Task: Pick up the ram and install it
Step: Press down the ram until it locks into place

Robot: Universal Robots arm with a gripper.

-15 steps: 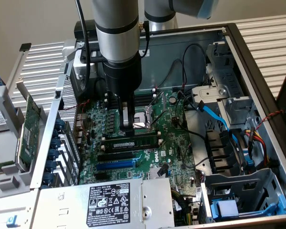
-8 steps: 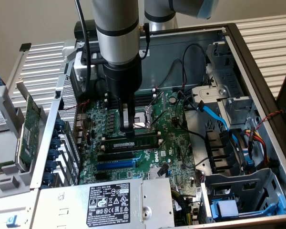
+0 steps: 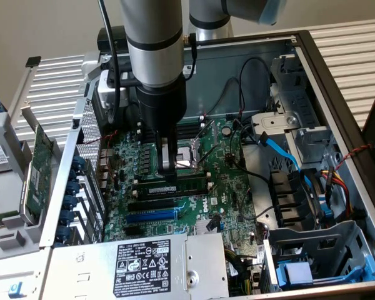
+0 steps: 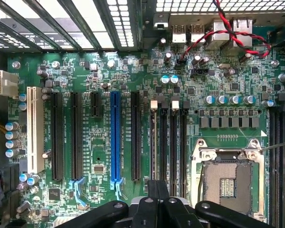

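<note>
The ram (image 3: 175,187), a narrow green stick with a white label, stands on edge in a black memory slot on the motherboard (image 3: 231,187), beside the CPU socket (image 3: 187,160). My gripper (image 3: 169,167) hangs straight down just above and behind the ram, fingers shut together with nothing between them. Whether the fingertips touch the ram's top edge I cannot tell. In the wrist view the shut gripper (image 4: 156,186) sits over the end of the row of memory slots (image 4: 173,142), with the open socket (image 4: 227,180) beside them.
Black and blue expansion slots (image 3: 150,215) lie between the ram and the power supply (image 3: 144,262). A green expansion card (image 3: 40,169) leans outside the case on the exterior view's left. Blue and black cables (image 3: 281,153) and drive bays (image 3: 312,250) crowd the exterior view's right.
</note>
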